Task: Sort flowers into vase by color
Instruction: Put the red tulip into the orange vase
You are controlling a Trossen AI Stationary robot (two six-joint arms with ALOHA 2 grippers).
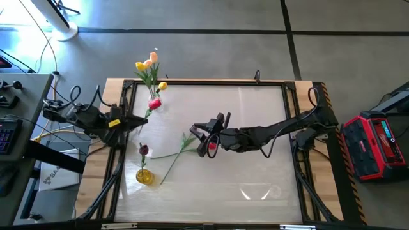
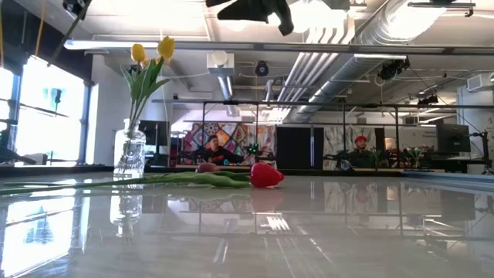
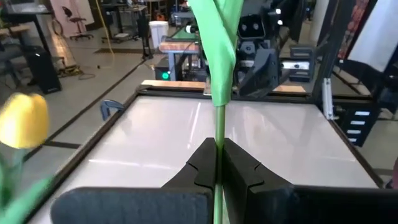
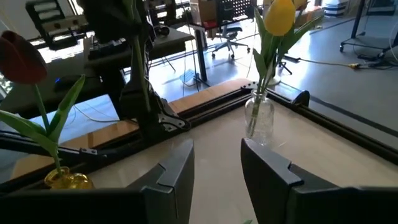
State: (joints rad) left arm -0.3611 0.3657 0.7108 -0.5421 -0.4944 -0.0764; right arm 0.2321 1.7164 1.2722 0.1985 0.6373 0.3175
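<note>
My left gripper [image 3: 219,163] pinches a green stem [image 3: 219,127] beside the clear vase [image 1: 154,103]. My right gripper [image 1: 203,135] hangs spread over the red tulip [image 1: 211,145] lying mid-table.

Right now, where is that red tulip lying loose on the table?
In the high view the red tulip lies flat near the table's middle, directly beneath the right pincer, its stem trailing left toward the yellow vase.

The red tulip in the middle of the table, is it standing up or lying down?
Lying down. The red tulip rests flat on the table, its stem stretched sideways along the surface, in no vase.
</note>
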